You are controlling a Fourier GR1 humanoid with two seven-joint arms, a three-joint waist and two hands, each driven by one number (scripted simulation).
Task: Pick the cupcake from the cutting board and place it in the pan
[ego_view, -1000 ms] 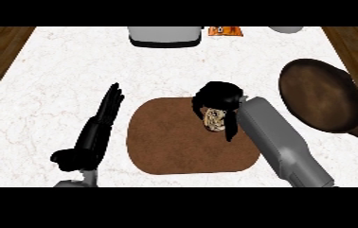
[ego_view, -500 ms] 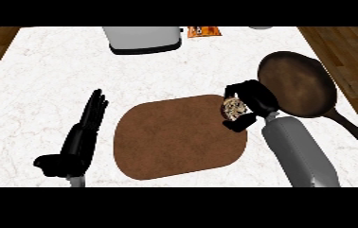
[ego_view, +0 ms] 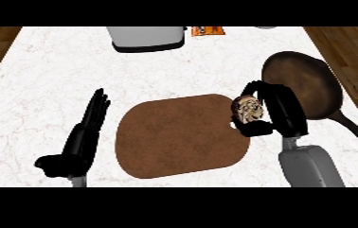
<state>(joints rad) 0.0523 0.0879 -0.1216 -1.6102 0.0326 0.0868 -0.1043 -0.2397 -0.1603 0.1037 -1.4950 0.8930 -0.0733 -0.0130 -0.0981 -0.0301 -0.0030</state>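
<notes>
The right hand has its fingers curled around the cupcake, held at the right edge of the brown cutting board, just beside the dark pan. The left hand rests open on the white tabletop, fingers straight.

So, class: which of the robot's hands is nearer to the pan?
Right. The right hand, fingers curled round the cupcake, sits just left of the pan. The left hand rests open beyond the cutting board, far left.
</notes>
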